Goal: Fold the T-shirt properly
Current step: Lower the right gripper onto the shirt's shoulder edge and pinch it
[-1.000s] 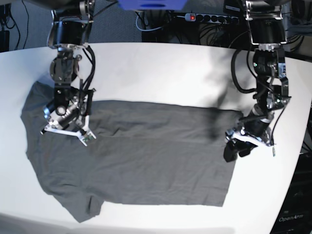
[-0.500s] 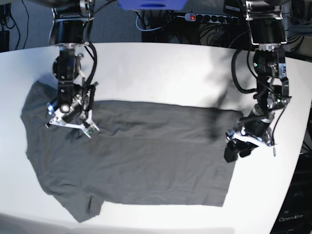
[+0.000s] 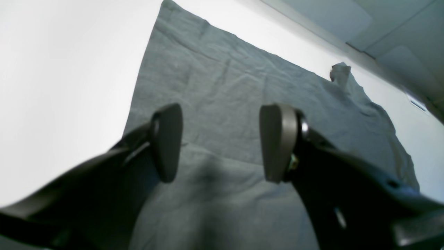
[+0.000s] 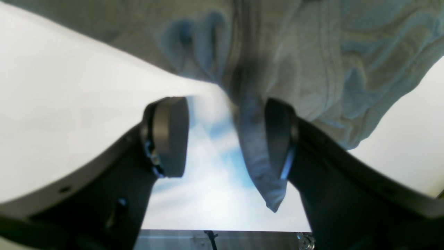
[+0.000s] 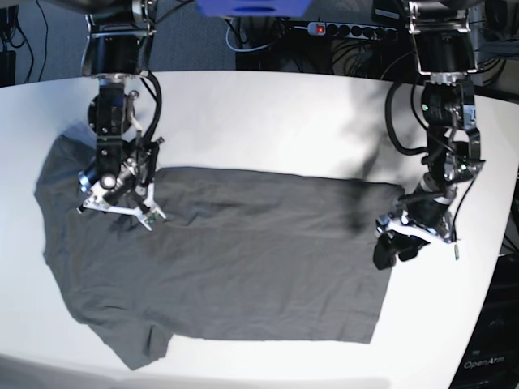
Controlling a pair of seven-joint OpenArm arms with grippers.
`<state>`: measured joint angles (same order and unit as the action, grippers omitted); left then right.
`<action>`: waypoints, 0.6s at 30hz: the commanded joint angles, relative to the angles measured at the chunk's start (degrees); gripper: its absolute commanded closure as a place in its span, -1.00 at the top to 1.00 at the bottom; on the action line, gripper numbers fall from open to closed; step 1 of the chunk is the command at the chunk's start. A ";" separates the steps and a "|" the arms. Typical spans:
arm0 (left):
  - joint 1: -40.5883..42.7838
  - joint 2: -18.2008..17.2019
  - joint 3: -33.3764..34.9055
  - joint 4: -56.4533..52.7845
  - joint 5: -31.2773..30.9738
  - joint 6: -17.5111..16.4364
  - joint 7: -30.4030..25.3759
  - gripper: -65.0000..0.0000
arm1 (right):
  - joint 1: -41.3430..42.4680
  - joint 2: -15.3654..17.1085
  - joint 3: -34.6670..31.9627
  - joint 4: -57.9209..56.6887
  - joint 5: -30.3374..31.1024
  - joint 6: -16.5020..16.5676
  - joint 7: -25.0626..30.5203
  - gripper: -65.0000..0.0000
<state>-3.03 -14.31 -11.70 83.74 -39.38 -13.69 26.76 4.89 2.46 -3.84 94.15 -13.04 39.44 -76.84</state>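
Note:
The dark grey T-shirt (image 5: 243,251) lies spread on the white table, sleeves and collar end at the left, hem at the right. My right gripper (image 5: 116,212) sits low over the shoulder area near the upper left sleeve. In the right wrist view its jaws (image 4: 225,139) stand open, and a bunched fold of the T-shirt (image 4: 256,152) hangs against one finger, unpinched. My left gripper (image 5: 392,253) hovers at the hem's right edge. Its jaws (image 3: 220,142) are open over the T-shirt (image 3: 225,80) with nothing between them.
The white table (image 5: 268,113) extends behind and to the right of the shirt. A power strip (image 5: 349,30) and cables lie beyond the back edge. The table's front edge runs just below the lower sleeve (image 5: 142,348).
My right gripper has shifted slightly back and to the right over the shoulder area. The left arm has not moved, and the shirt's outline is the same.

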 commanded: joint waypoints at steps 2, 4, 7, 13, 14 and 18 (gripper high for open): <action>-1.15 -0.68 -0.30 0.87 -0.49 -0.59 -1.23 0.08 | 1.31 0.84 0.10 0.84 -0.46 0.25 0.31 0.08; -1.15 -0.68 -0.21 0.87 -0.49 -0.59 -1.23 0.08 | 1.40 0.93 0.01 0.84 -0.54 0.25 1.19 0.08; -1.15 -0.68 -0.21 0.87 -0.49 -0.59 -1.23 0.08 | 1.84 1.98 0.10 0.58 -0.54 0.25 2.24 0.08; -1.15 -0.60 -0.12 0.96 -0.49 -0.59 -1.23 0.08 | 1.75 2.07 0.01 0.58 -0.54 0.25 2.33 0.07; -1.15 -0.60 -0.12 0.96 -0.49 -0.59 -1.23 0.08 | 1.75 2.07 0.01 0.58 -0.54 0.25 2.33 0.07; -1.06 -0.60 -0.12 1.22 -0.49 -0.59 -1.23 0.08 | 1.58 2.07 0.01 0.58 -0.54 0.25 3.56 0.07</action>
<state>-3.03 -14.28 -11.68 83.72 -39.33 -13.69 26.76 5.45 4.27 -3.84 93.95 -13.10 39.44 -73.60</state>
